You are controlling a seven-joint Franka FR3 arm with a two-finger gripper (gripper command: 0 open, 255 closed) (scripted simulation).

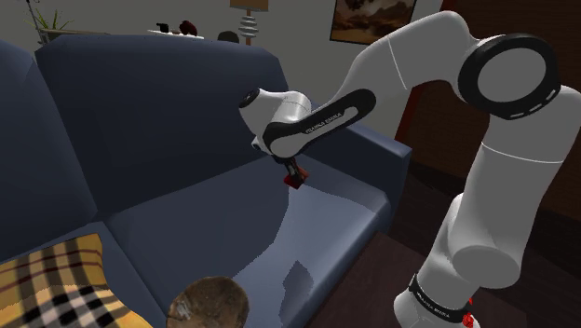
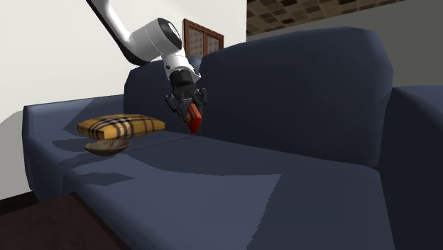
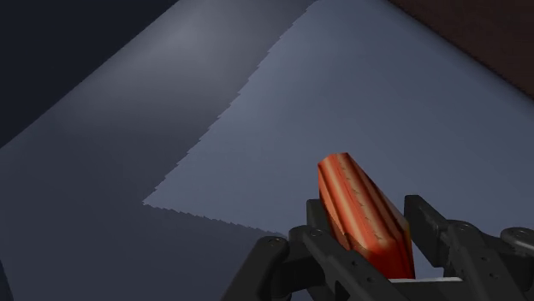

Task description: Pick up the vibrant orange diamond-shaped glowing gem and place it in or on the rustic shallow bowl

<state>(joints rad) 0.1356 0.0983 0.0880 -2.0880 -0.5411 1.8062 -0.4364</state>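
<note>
The orange-red gem [image 3: 364, 218] is sitting clamped between the fingers of my end effector [image 2: 189, 108], hanging clear above the dark blue sofa seat [image 1: 223, 219] and touching nothing else. I am holding it aloft so that it can cross the seat without dragging. The brown shallow bowl [image 1: 209, 300] is lying well apart on the same seat, just beside the yellow plaid cushion [image 1: 56, 280], so I judge the carry across to be the step in hand. My arm is reaching out from the stand, wrist bending down, end effector pointing toward the seat.
</note>
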